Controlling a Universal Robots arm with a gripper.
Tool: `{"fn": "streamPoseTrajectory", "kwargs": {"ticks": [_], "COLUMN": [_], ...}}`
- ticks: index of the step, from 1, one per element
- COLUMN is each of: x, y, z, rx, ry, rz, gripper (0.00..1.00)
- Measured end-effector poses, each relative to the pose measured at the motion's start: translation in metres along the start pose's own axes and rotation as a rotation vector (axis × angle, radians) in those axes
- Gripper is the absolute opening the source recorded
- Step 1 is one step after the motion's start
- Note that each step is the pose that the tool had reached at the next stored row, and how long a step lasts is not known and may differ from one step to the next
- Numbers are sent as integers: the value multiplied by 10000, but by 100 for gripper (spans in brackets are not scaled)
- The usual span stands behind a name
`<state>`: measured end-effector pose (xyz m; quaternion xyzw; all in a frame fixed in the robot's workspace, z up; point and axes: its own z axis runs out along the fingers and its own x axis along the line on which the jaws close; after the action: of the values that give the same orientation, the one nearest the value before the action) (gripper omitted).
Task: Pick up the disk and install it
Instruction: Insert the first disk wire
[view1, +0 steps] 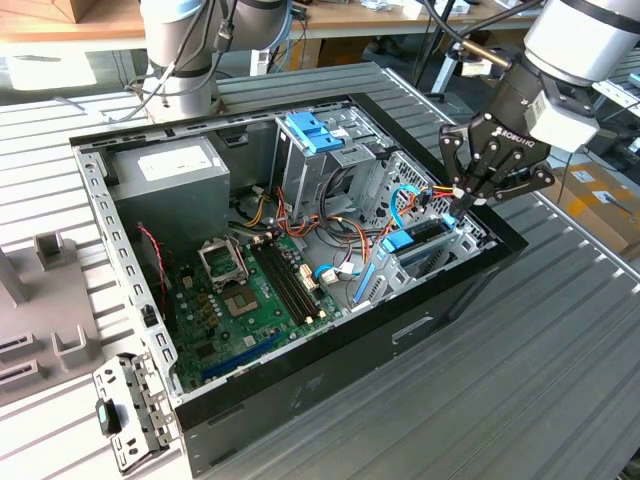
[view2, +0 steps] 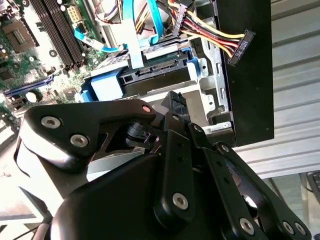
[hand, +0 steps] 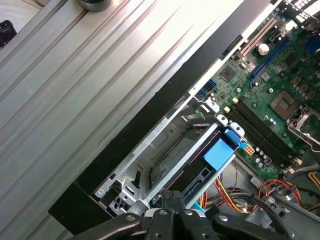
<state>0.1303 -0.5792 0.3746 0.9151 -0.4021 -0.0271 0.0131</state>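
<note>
My gripper (view1: 468, 196) hangs over the drive cage (view1: 455, 238) at the corner of the open computer case (view1: 300, 400) on the exterior view's right. The fingers (view1: 478, 182) converge to a narrow tip in the exterior view, and in the second wrist view the black linkages (view2: 172, 150) sit folded together. I read them as closed or nearly so, with nothing seen between the pads. I cannot tell for certain whether they touch anything below.

The disk (view2: 160, 80) lies directly under and just beyond the fingertips, already down in the cage. Its black connector edge and blue rails (view2: 107, 85) face the motherboard side in the second wrist view. In the first wrist view, a blue tab (hand: 219, 154) marks the end of the disk farthest from the fingers, the long axis running along the cage channel, away from the fingers and parallel to the black case wall (hand: 150, 115).

My judgement: the disk is seated or close to seated, and the fingers bear on or hover at its near end. The relation that matters is along that long axis.

Past the disk, loose yellow and red power leads (view2: 215, 35) end in a black plug (view2: 241, 47) draped on the case edge. Farther off lie the green motherboard (view1: 250, 300) and the grey power supply (view1: 170, 180).
</note>
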Motion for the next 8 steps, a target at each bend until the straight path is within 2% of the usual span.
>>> {"fn": "streamPoseTrajectory", "kwargs": {"ticks": [8], "x": [0], "y": [0], "z": [0], "rx": [-27], "ry": [31], "rz": [-673], "gripper": [11]}}
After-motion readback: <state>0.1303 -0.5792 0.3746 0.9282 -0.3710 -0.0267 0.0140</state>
